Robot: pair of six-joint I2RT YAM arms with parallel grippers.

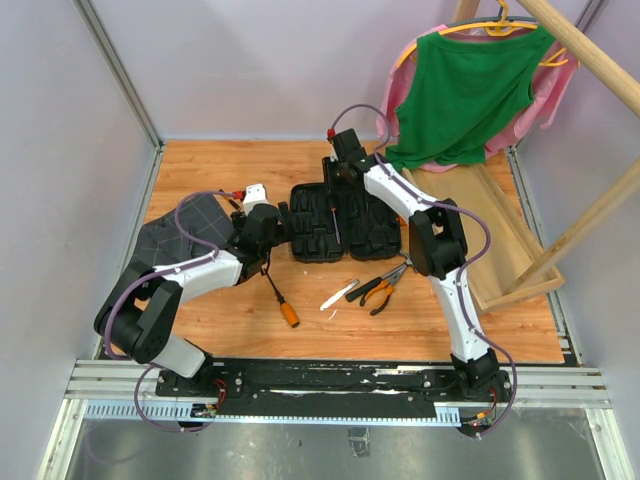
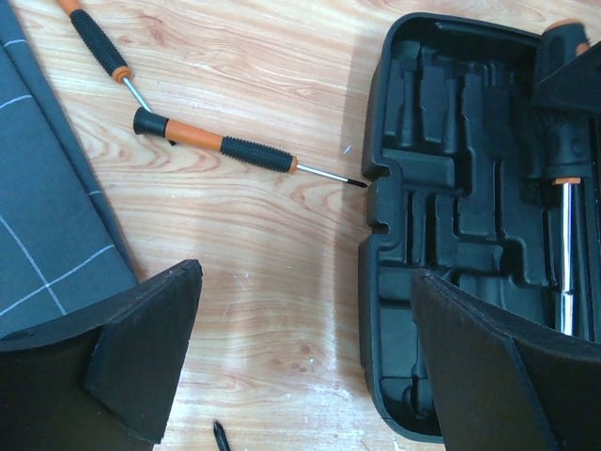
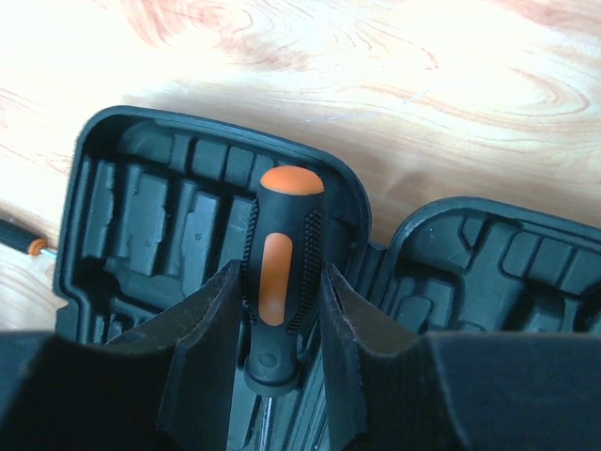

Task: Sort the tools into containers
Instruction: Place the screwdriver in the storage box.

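Wood-grain counter (image 1: 220, 170), purple walls. Open black plastic rounded-rectangle tool case (image 1: 330, 222) with moulded slots lies mid-counter. Right gripper (image 3: 278, 319) jaws clamped on black-and-orange handled steel-shaft screwdriver (image 3: 282, 254), shaft down in the case near the hinge. Left gripper (image 2: 300, 366) jaws wide apart, holding nothing, low over the case's left edge. Thin orange-black screwdriver (image 2: 221, 148) lies just left of the case, beside dark grey checked cloth (image 2: 47, 216). Orange-black handled pliers (image 1: 382, 290) and orange-handled screwdriver (image 1: 284, 305) lie on the near side of the case.
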